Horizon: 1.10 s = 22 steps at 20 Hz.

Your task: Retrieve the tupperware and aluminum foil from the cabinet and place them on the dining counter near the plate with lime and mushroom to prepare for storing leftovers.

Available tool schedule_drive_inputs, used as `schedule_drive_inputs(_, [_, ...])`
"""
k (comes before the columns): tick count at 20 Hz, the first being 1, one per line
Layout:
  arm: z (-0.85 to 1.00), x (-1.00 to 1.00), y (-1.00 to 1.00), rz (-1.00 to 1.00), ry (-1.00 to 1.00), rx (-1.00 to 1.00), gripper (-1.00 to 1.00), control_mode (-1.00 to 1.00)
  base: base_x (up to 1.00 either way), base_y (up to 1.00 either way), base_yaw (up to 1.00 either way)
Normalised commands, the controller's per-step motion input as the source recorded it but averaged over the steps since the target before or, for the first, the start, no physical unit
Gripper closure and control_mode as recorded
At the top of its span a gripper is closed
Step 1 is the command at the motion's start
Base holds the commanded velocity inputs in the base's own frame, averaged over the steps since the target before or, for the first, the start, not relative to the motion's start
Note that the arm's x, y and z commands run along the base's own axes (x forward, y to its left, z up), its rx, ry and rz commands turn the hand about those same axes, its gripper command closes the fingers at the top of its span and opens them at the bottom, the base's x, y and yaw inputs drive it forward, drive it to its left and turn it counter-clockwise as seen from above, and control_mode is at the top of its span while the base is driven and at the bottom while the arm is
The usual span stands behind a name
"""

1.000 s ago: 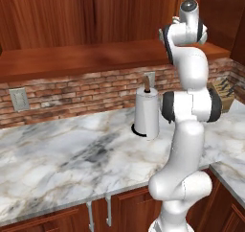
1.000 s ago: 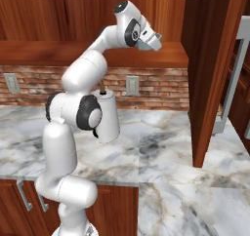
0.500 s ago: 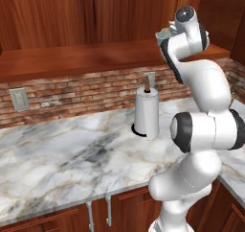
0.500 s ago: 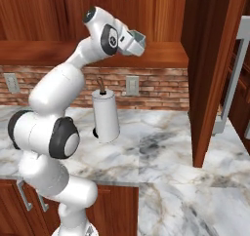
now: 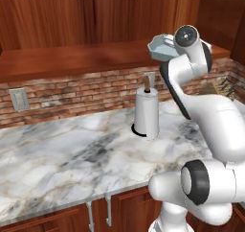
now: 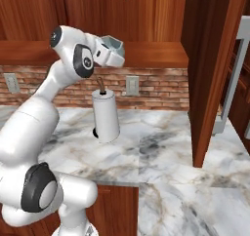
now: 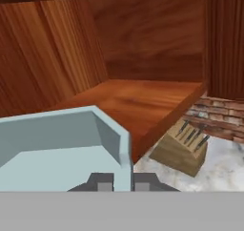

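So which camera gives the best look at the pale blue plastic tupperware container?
The hand view: the pale blue plastic tupperware container looms large, its wall pinched by the gripper. Both base views show it small, held high beside the arm's wrist.

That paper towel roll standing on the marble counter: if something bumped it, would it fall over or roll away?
The paper towel roll stands tall and narrow on a small dark base, so a knock near the top would probably tip it. It looks light for its size, so a low push might slide it across the smooth marble counter. Once on its side, it would likely roll.
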Motion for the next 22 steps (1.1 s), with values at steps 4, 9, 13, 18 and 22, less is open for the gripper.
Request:
schedule_drive_inputs(4, [0.17,-1.00,0.34,0.31,0.01,0.00,1.00,-1.00,0.00,0.00,0.00])
schedule_drive_inputs(9, [0.04,-1.00,0.41,0.34,0.08,-0.03,1.00,-1.00,0.00,0.00,0.00])
schedule_drive_inputs(13, [0.00,-1.00,0.30,0.31,0.12,-0.07,1.00,-1.00,0.00,0.00,0.00])
schedule_drive_inputs(18, [-0.11,-0.90,0.13,0.17,0.16,-0.11,1.00,-1.00,0.00,0.00,0.00])
schedule_drive_inputs(22, [-0.01,-0.08,0.02,0.00,0.07,-0.05,1.00,-1.00,0.00,0.00,0.00])
